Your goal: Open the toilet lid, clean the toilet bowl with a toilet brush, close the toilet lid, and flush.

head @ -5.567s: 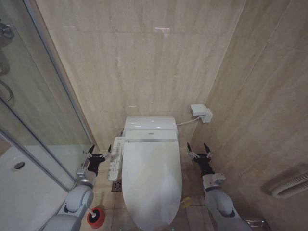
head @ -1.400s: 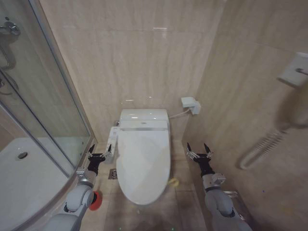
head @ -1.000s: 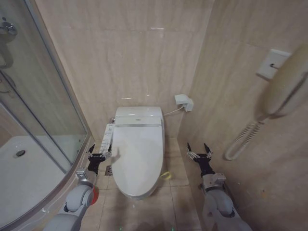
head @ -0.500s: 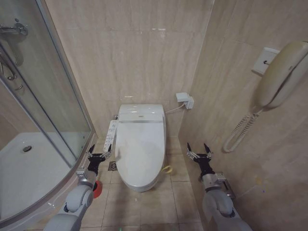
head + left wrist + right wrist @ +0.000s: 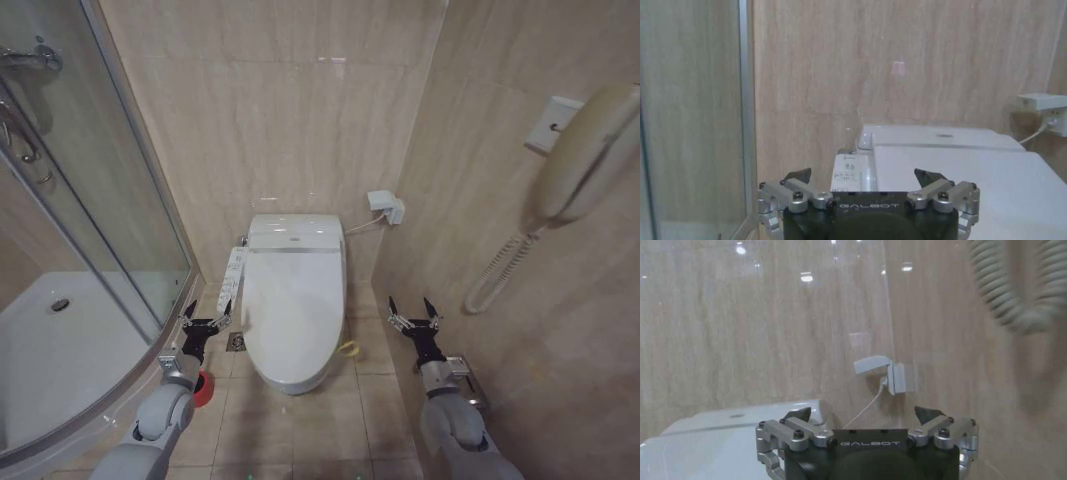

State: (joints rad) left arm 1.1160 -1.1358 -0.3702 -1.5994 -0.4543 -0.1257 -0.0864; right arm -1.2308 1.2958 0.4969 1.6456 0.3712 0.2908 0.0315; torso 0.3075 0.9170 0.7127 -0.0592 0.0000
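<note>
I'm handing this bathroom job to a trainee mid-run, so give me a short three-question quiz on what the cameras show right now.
1. True or false: the large glossy white oval plastic toilet lid is closed over the white ceramic toilet bowl.
2. Which claw is nearest the round red cup-shaped brush holder: A the left claw, B the right claw?
3. Fill in: both claws are ____ and hold nothing.

Key: 1 true. 2 A; the holder sits on the floor tiles just below the left claw, beside the curved glass shower door. 3 open.
</note>
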